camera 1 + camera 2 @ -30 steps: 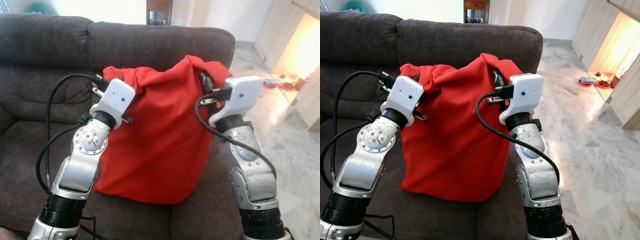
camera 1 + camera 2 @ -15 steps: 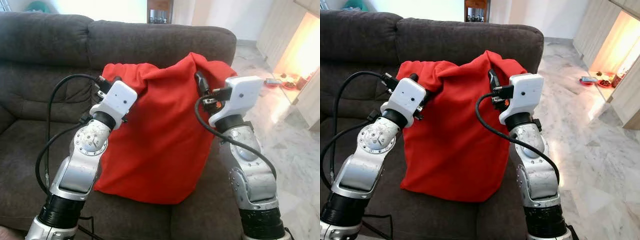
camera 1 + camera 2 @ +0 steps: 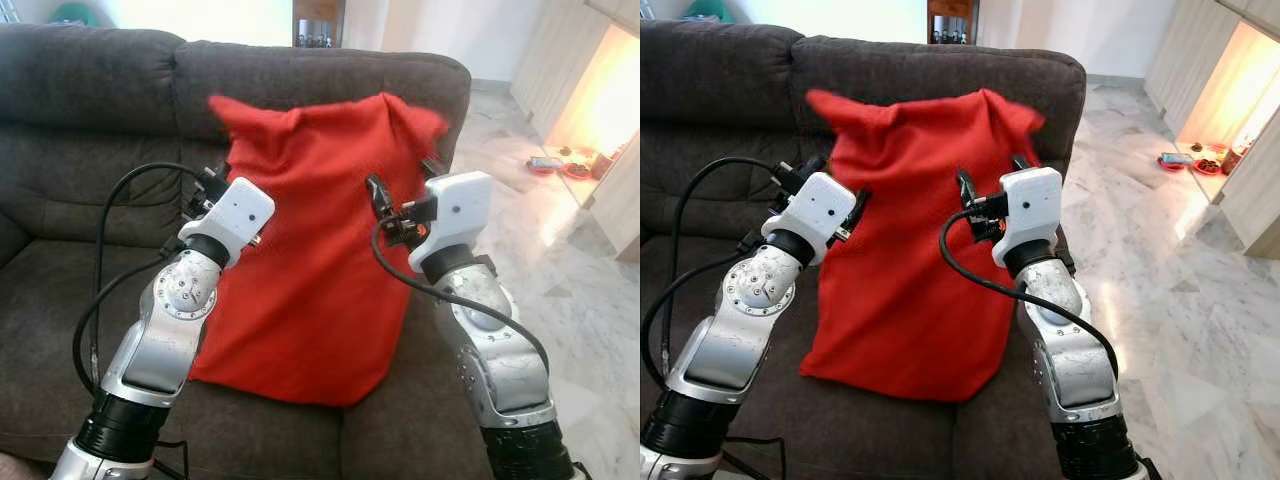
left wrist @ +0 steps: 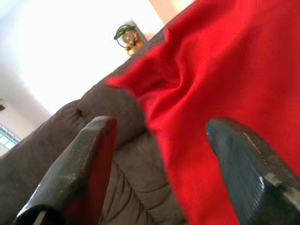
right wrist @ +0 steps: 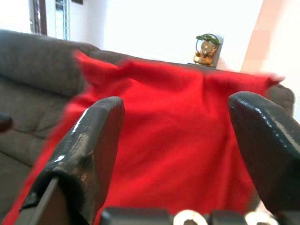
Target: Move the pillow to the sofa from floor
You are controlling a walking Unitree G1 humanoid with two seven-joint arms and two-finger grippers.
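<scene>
Big soft red cloth pillow [image 3: 320, 240] up on the dark grey fabric sofa [image 3: 90, 130], leaning on its back. Left hand [image 4: 159, 173] and right hand [image 5: 178, 154] wide, holding nothing. Pull back slowly, no bumping.

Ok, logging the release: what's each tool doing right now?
Left tool: open, holding nothing, beside the pillow.
Right tool: open, holding nothing, facing the pillow.
</scene>
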